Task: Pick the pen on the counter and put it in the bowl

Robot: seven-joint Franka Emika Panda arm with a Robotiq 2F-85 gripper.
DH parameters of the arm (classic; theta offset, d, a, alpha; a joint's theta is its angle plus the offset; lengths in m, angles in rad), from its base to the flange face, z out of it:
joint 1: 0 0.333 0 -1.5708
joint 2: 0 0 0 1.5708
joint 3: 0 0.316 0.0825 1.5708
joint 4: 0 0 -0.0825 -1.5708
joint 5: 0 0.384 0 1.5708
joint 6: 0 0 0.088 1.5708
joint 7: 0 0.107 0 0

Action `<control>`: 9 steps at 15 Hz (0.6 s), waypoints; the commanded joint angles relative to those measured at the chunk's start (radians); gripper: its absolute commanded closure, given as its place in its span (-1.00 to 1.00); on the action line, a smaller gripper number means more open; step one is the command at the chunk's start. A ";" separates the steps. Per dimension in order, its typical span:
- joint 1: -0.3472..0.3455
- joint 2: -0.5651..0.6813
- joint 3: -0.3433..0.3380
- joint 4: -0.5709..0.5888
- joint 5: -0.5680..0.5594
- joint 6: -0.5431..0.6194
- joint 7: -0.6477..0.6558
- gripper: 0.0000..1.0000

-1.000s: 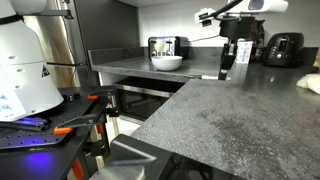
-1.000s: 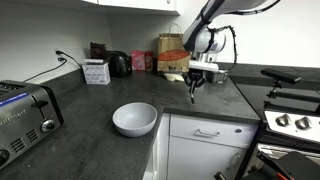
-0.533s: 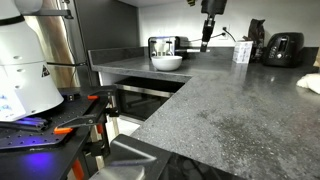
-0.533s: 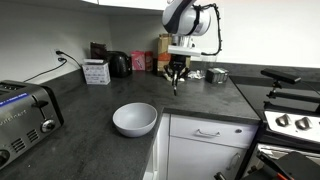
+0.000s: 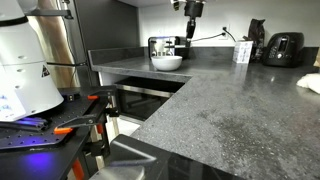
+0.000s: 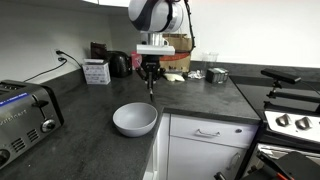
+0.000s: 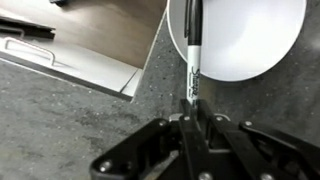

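The jaws are pinching the pen (image 7: 191, 60) by one end, pressed against it from both sides at the 6 o'clock edge of the wrist view. The pen sticks out roughly level from them, lifted clear of the counter (image 7: 60, 120). It is a thin white stick with dark print along the barrel, turning darker toward the far tip. In an exterior view it shows only as a short dark sliver (image 6: 151, 88) under the jaws.

I judge it light and stiff, with a smooth round barrel that could twist or slide in a flat pinch. The hold near one end leaves most of its length free to swing; a grip closer to the middle would steady it. It does not look fragile, so a short drop should do it no harm.

Beyond the pen in the wrist view, the bowl (image 7: 270, 40) fills the 1 o'clock corner. It is round, white and smooth, with nothing seen in it, and far wider than the pen. The pen's tip lies across the bowl's 9 o'clock rim in that view. In an exterior view the bowl (image 6: 116, 120) sits on the counter at about 7 o'clock from the pen, near it, though I cannot tell whether it is directly beneath. Farther off, a toaster (image 6: 25, 112) stands at 9 o'clock of the bowl.
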 commanded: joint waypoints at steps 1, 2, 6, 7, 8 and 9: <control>0.037 0.056 0.005 0.068 -0.016 -0.050 0.117 0.94; 0.051 0.076 0.003 0.084 -0.013 -0.053 0.169 0.94; 0.090 0.123 -0.007 0.118 -0.007 -0.045 0.309 0.94; 0.094 0.129 -0.006 0.123 -0.006 -0.053 0.327 0.94; 0.097 0.135 -0.003 0.124 -0.008 -0.052 0.331 0.94; 0.098 0.134 0.000 0.124 -0.004 -0.063 0.336 0.94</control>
